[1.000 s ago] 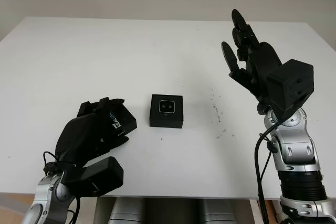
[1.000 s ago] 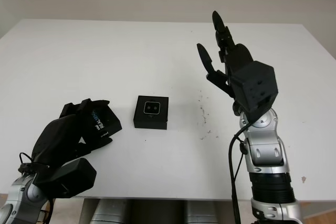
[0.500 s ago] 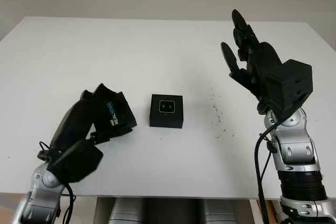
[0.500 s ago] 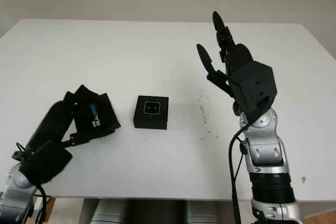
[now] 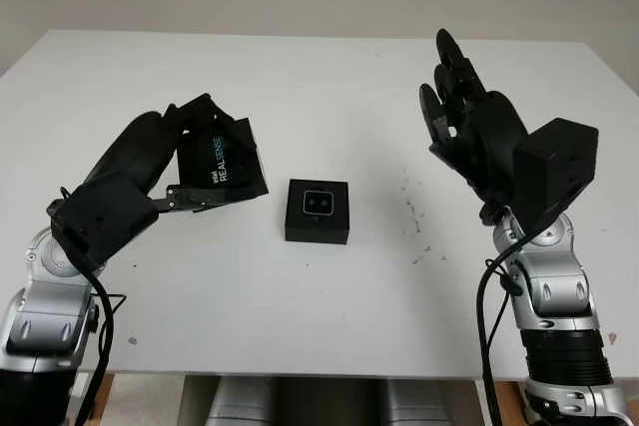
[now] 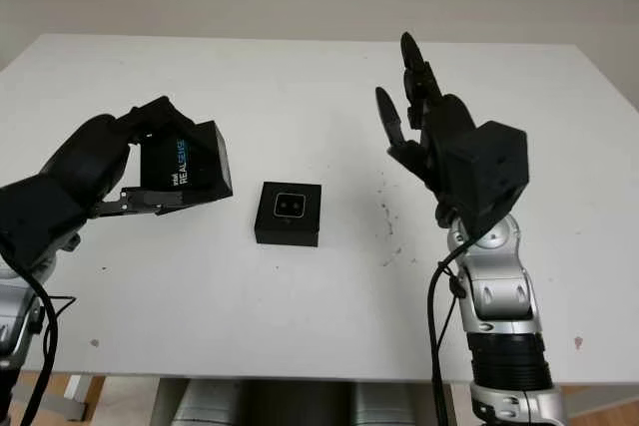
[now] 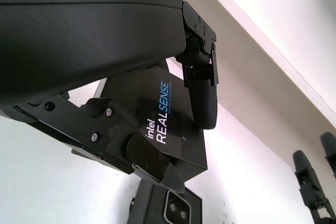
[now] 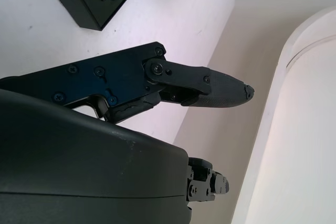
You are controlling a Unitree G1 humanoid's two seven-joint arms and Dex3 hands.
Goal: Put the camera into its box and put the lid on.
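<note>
Left hand (image 5: 150, 172) has its fingers clamped on the lid (image 5: 220, 162), tilted in the air left of the box (image 5: 318, 213) with the camera (image 5: 318, 203) inside on the bench (image 5: 300, 97); level it, centre, lower straight, while the right hand (image 5: 469, 127) hovers open.

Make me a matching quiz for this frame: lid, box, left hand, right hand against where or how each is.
Things:
1. lid
2. box
3. left hand
4. right hand

States:
A. open, raised above the table's right side
B. on the table, the camera already inside
C. held off the table, left of the box
D. shut around the lid

Pairs: 1-C, 2-B, 3-D, 4-A
</note>
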